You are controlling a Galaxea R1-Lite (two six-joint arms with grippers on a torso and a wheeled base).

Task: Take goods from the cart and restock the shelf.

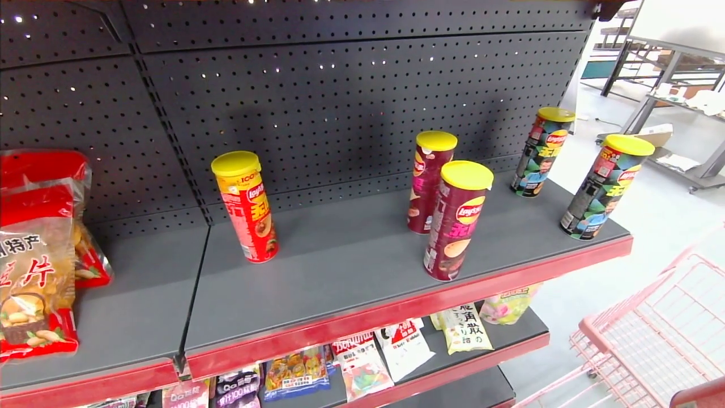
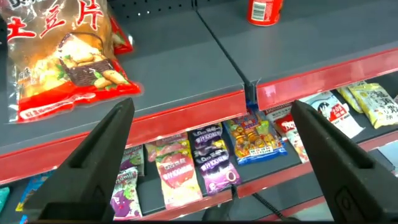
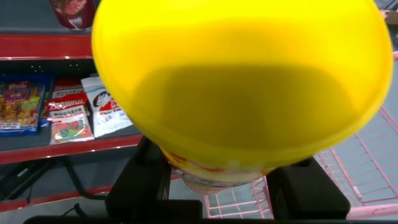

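Observation:
In the right wrist view, my right gripper is shut on a chip can whose big yellow lid faces the camera; a strip of its body shows below the lid. It hangs in front of the lower shelves, beside the pink cart. My left gripper is open with nothing between its fingers, in front of the red shelf edge. On the grey shelf stand a red can, two maroon cans and two dark patterned cans.
Large red snack bags lie at the shelf's left end. Small snack packets fill the lower shelf. The pink wire cart stands at the lower right. Open shelf space lies between the red can and the maroon cans.

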